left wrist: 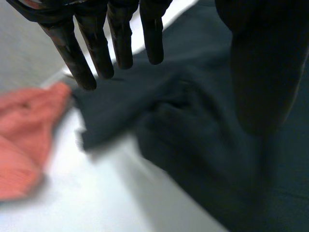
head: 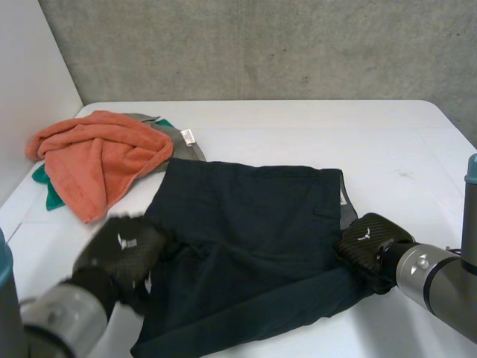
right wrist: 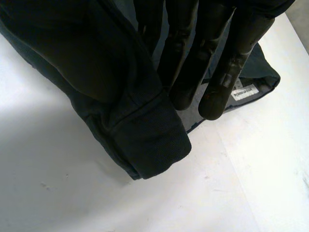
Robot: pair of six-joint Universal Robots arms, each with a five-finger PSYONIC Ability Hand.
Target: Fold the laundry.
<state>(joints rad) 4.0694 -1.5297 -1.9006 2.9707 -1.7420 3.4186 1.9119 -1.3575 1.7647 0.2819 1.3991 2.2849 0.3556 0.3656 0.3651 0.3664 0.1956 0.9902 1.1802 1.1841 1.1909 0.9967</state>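
We see the dark shorts (head: 246, 239) spread flat across the middle of the white surface (head: 298, 127). The left hand (head: 123, 250) hovers over their near left edge, its fingers (left wrist: 99, 48) straight and apart, holding nothing. The right hand (head: 369, 239) is at the right edge, where its straight fingers (right wrist: 222, 72) clamp a raised fold of the hem against the thumb side. At the far left lies an orange towel (head: 97, 160) over a grey garment (head: 182, 145) and a green cloth (head: 51, 195).

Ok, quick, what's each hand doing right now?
Left hand: open, over the garment's left edge, holding nothing.
Right hand: at the garment's right edge; gripping a fold of it.
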